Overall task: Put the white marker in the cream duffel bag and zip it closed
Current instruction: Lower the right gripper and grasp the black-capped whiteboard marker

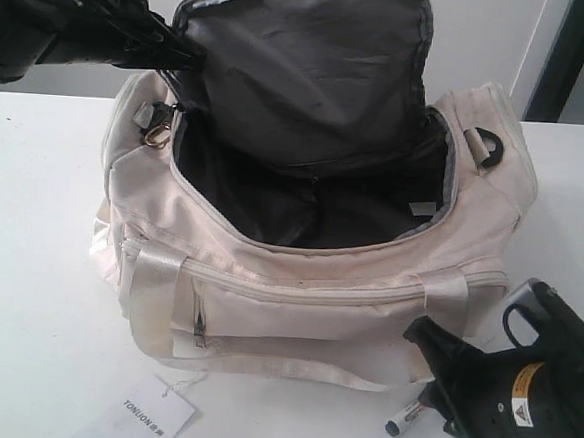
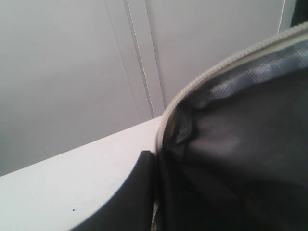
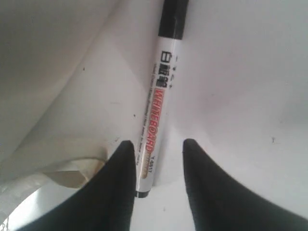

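The cream duffel bag (image 1: 296, 300) stands open on the white table, its dark grey lining (image 1: 304, 195) showing. My left gripper (image 1: 183, 56) is shut on the raised lid flap (image 1: 302, 69) at its zipper edge, holding it up; the left wrist view shows that edge (image 2: 202, 79) beside one dark finger (image 2: 137, 192). The white marker (image 1: 405, 417) lies flat on the table in front of the bag's right end. My right gripper (image 1: 431, 384) hovers low over it, open. In the right wrist view the marker (image 3: 156, 106) lies between the two black fingers, close to one finger (image 3: 122, 173) and clear of the other.
A white paper tag (image 1: 156, 413) lies on the table in front of the bag's left end. A satin strap handle (image 1: 156, 300) hangs down the bag's front. A black D-ring (image 1: 490, 148) sits on the bag's right end. The table's (image 1: 38, 261) back edge meets a pale wall.
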You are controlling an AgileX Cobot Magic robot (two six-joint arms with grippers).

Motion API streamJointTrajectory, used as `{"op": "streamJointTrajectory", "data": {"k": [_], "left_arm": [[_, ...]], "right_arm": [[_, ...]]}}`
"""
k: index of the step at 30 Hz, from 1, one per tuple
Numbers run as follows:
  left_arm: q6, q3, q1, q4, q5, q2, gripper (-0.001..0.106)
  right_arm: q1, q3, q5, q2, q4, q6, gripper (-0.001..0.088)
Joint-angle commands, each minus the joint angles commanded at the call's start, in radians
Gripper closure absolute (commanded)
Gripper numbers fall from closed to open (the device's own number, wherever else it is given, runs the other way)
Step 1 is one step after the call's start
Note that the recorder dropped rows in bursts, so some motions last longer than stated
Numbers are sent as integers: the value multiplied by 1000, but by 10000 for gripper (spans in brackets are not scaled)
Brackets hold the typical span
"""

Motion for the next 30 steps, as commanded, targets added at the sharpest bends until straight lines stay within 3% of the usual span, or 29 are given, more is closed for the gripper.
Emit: {"op": "streamJointTrajectory", "data": {"k": [9,13,21,30], "left_arm": [[0,0,0,0,0,0,1053],[0,0,0,0,0,0,1053],[0,0,0,0,0,0,1053],[0,0,0,0,0,0,1053]], "right_arm": [[0,-50,-23,143,1,26,523],[0,-50,87,186,4,63,523],[0,-46,160,207,4,107,544],[0,-46,119,232,4,115,573]]}}
